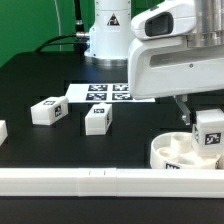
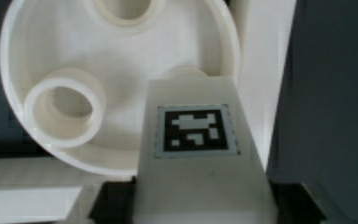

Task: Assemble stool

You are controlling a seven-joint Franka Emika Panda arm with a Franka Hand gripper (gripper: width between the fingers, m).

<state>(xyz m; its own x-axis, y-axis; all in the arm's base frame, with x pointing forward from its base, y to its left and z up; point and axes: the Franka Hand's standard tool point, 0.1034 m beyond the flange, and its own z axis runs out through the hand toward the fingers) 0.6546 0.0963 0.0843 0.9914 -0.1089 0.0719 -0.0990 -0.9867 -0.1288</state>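
My gripper [image 1: 203,117] gripped leg [image 1: 209,132], upright over seat [image 1: 168,153], beside socket [image 2: 62,106]; contact unclear. Three spare legs [image 1: 47,112] [image 1: 97,119] lay apart on table [image 1: 40,150].

No word, number or brand could be read. The only signs were black-and-white square tags and a triangular warning label on the arm's base at twelve. In the wrist view one tag faced the camera on the leg [image 2: 197,160]. In the exterior view that leg [image 1: 209,131] at three o'clock bore tags. So did a loose leg [image 1: 47,111] at nine o'clock, a second loose leg [image 1: 98,118] near centre, and the marker board [image 1: 78,93] toward twelve.
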